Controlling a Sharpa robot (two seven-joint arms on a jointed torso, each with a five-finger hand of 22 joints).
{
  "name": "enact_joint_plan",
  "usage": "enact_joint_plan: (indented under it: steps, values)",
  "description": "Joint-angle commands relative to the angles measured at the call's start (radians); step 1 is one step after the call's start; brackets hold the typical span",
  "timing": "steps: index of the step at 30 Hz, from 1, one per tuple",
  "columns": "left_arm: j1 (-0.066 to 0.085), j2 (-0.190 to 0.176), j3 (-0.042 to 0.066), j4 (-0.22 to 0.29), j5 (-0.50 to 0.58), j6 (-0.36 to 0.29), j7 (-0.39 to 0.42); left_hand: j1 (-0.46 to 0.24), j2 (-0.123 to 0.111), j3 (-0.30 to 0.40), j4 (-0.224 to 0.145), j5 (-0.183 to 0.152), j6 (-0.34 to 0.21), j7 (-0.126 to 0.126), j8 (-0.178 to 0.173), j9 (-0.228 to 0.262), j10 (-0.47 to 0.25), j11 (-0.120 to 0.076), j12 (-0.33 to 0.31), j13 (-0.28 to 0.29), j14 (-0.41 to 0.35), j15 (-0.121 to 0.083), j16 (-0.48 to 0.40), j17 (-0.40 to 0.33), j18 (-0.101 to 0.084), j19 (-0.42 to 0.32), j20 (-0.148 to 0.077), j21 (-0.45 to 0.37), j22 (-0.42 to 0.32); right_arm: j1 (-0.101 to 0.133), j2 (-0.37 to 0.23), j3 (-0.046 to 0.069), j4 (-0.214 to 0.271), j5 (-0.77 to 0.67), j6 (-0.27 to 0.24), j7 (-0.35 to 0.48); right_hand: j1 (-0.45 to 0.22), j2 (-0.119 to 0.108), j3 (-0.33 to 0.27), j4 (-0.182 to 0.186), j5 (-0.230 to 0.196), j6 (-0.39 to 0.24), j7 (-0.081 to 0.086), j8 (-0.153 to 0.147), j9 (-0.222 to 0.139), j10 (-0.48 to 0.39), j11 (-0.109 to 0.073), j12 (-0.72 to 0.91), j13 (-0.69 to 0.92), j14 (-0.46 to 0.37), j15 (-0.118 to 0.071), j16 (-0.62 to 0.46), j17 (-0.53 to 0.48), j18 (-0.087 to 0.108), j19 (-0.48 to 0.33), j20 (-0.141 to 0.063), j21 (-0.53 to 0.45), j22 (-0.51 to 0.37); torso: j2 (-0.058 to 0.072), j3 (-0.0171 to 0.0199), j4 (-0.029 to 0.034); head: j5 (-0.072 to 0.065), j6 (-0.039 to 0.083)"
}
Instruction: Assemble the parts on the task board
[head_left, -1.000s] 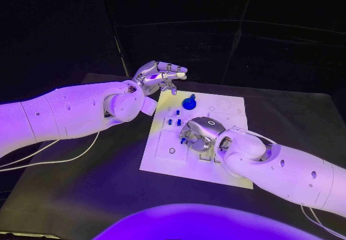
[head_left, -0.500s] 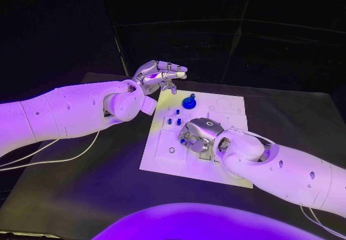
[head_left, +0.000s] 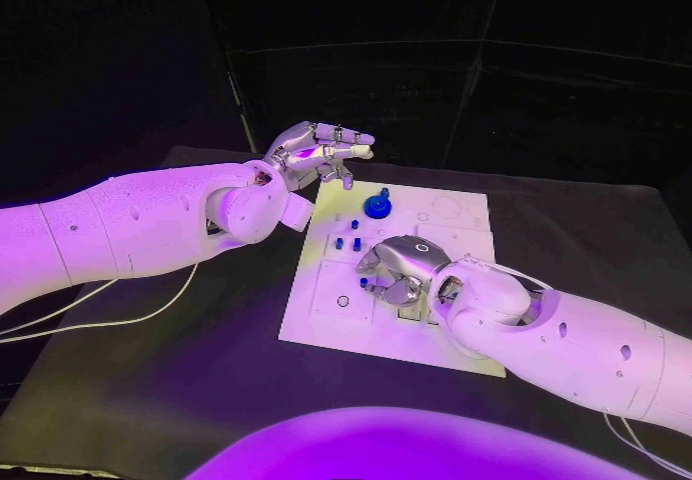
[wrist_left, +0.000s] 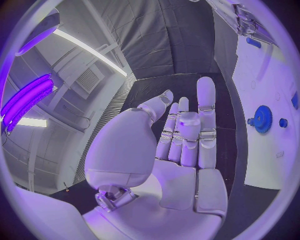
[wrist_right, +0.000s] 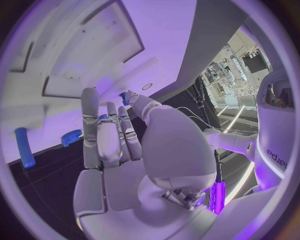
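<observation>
The white task board (head_left: 326, 318) lies mid-table. A blue gear with a knob (head_left: 378, 207) stands near its far edge, and three small blue pegs (head_left: 346, 242) stand in front of it. My right hand (head_left: 397, 270) is down on the board's middle, fingers pointing at the board. Its thumb tip is against a small blue part (wrist_right: 124, 97), also seen at the fingertips in the head view (head_left: 365, 283); whether it is pinched is unclear. My left hand (head_left: 320, 150) hovers above the table beyond the board's far left corner, fingers apart and the palm (wrist_left: 181, 175) empty.
The left wrist view has the blue gear (wrist_left: 262, 119) on the board (wrist_left: 262, 75) beside the left hand. In the right wrist view a blue peg (wrist_right: 25, 147) and the gear (wrist_right: 70, 136) sit by the board's edge. White cables (head_left: 130, 318) trail on the black table at left.
My right hand has stayed nearly in place over the board's middle. The left hand has stayed where it was.
</observation>
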Motion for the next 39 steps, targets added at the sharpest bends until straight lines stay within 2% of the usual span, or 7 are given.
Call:
enact_joint_plan:
  steps: [1, 8, 11, 17, 24, 29, 39]
  values:
    - [0.002, -0.001, 0.001, 0.001, -0.005, 0.017, 0.002, -0.002, 0.009, -0.006, 0.0, -0.002, -0.007, 0.003, -0.006, -0.001, -0.008, 0.0, 0.004, -0.001, -0.005, 0.003, 0.001, -0.001, 0.012, -0.003, 0.004, -0.004, -0.002, 0.0, -0.01, 0.0, 0.015, 0.005, -0.087, -0.008, 0.002, -0.006, -0.007, 0.0, -0.003, -0.006, 0.001, 0.002, 0.002, -0.006, -0.002, 0.007, 0.002, 0.006, 0.009, -0.006, 0.0, 0.014, -0.001, -0.001, 0.001, 0.002, 0.0, 0.0003, 0.0, 0.0, 0.0]
    - [0.002, -0.004, 0.001, -0.002, -0.018, 0.019, -0.001, -0.002, 0.008, -0.007, 0.0, -0.003, -0.008, 0.004, -0.006, -0.001, -0.01, 0.0, 0.004, -0.001, -0.006, 0.003, 0.0, -0.003, 0.012, -0.004, 0.004, -0.004, -0.002, 0.0, -0.076, 0.0, 0.079, 0.048, -0.179, -0.023, 0.006, -0.004, -0.012, -0.003, 0.016, 0.018, 0.005, 0.015, 0.007, 0.0, -0.001, 0.031, 0.005, 0.009, 0.009, -0.006, -0.005, 0.015, 0.005, -0.002, 0.003, 0.001, -0.003, 0.0005, -0.0023, -0.001, 0.003]
    - [0.002, -0.006, 0.001, -0.003, -0.02, 0.019, -0.001, -0.002, 0.008, -0.007, 0.0, -0.003, -0.009, 0.004, -0.006, -0.001, -0.01, 0.0, 0.004, -0.001, -0.006, 0.003, 0.0, -0.003, 0.012, -0.004, 0.005, -0.004, -0.002, 0.004, -0.117, 0.001, 0.115, 0.079, -0.183, -0.026, 0.006, -0.005, -0.014, -0.003, 0.019, 0.026, 0.003, 0.018, 0.008, 0.006, -0.003, 0.041, 0.006, 0.011, 0.008, -0.002, -0.001, 0.015, 0.007, -0.002, 0.004, 0.001, -0.003, 0.0002, -0.0032, -0.005, 0.007]
    - [0.002, -0.007, 0.0, -0.007, -0.022, 0.021, -0.002, -0.002, 0.008, -0.007, 0.0, -0.003, -0.009, 0.004, -0.006, -0.001, -0.011, 0.001, 0.004, -0.001, -0.007, 0.004, 0.0, -0.003, 0.012, -0.004, 0.005, -0.004, -0.002, 0.056, -0.183, 0.003, 0.136, 0.15, -0.108, -0.026, -0.015, -0.023, -0.04, 0.006, 0.034, 0.026, -0.009, 0.013, 0.005, 0.029, -0.013, 0.062, 0.003, 0.015, 0.001, 0.003, 0.004, 0.015, 0.009, -0.007, 0.004, -0.001, -0.003, 0.0012, -0.0063, -0.02, 0.018]
    - [0.001, -0.006, 0.0, -0.01, -0.022, 0.023, -0.002, -0.002, 0.008, -0.007, 0.0, -0.003, -0.009, 0.004, -0.006, -0.001, -0.011, 0.001, 0.004, -0.001, -0.007, 0.004, 0.0, -0.003, 0.012, -0.004, 0.005, -0.004, -0.002, 0.11, -0.23, 0.012, 0.11, 0.151, 0.013, -0.011, -0.018, -0.026, -0.06, 0.009, 0.024, 0.022, -0.018, 0.008, 0.004, 0.047, -0.021, 0.065, -0.001, 0.023, -0.006, 0.02, 0.03, 0.015, 0.016, -0.013, 0.009, 0.003, -0.002, -0.0001, -0.004, -0.041, 0.027]
    - [0.001, -0.005, -0.008, -0.011, -0.022, 0.024, -0.002, -0.002, 0.008, -0.007, 0.0, -0.003, -0.009, 0.004, -0.006, -0.001, -0.011, 0.001, 0.004, -0.001, -0.007, 0.004, 0.0, -0.003, 0.012, -0.004, 0.005, -0.004, -0.002, 0.122, -0.236, 0.014, 0.083, 0.116, 0.043, -0.008, -0.01, -0.03, -0.076, 0.004, 0.021, 0.019, -0.021, 0.005, 0.004, 0.028, -0.022, 0.052, -0.003, 0.021, -0.005, 0.017, 0.021, 0.015, 0.015, -0.014, 0.006, -0.002, -0.003, 0.0015, -0.0053, -0.045, 0.034]
    - [0.001, -0.002, -0.016, -0.012, -0.022, 0.029, -0.002, -0.004, 0.007, -0.011, 0.0, -0.003, -0.011, 0.004, -0.006, 0.0, -0.015, 0.002, 0.006, -0.001, -0.009, 0.005, 0.0, -0.006, 0.012, -0.005, 0.006, -0.005, -0.002, 0.131, -0.22, 0.014, 0.043, 0.081, 0.155, -0.011, 0.004, -0.03, -0.134, -0.002, 0.016, 0.006, -0.027, 0.002, 0.003, -0.022, -0.016, 0.031, -0.002, 0.017, 0.0, 0.01, 0.003, 0.014, 0.011, -0.012, 0.001, -0.008, -0.001, -0.0002, -0.004, -0.052, 0.035]
